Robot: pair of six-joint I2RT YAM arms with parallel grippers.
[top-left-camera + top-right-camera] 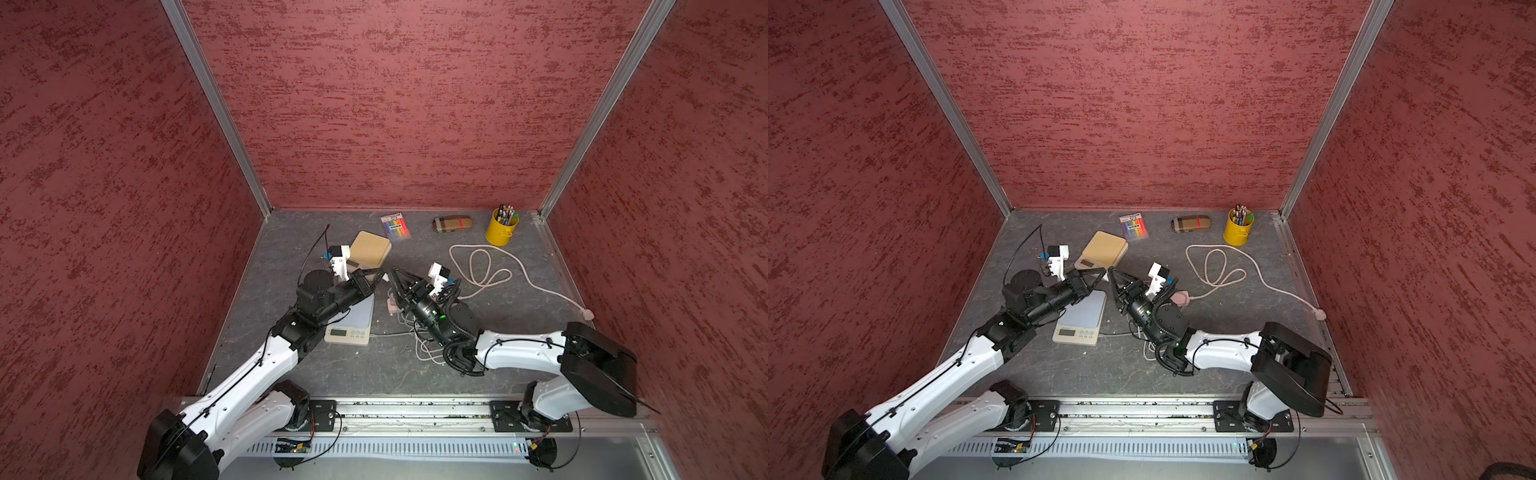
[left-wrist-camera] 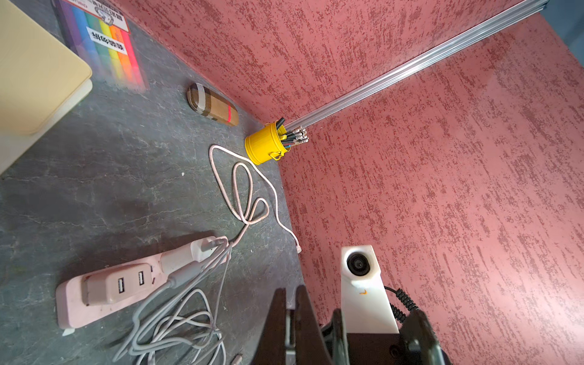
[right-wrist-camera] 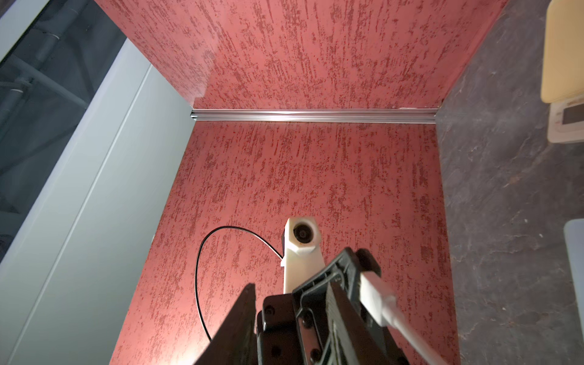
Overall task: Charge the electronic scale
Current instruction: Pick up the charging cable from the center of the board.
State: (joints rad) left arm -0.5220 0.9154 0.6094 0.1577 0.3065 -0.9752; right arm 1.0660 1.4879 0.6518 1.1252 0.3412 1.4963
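The electronic scale has a pale blue top and a front display, and lies under my left forearm. A thin white cable runs from its right side. My left gripper hovers past the scale's far end. It is shut on a white cable plug, whose lead trails down. My right gripper faces it tip to tip. Its fingers stand apart with nothing held between them. A pink power strip with a white USB adapter lies below the two grippers.
A tan-topped scale sits behind the left gripper. A marker pack, a plaid case and a yellow pencil cup line the back wall. A pink cord loops at the right. White cable coils lie by the strip.
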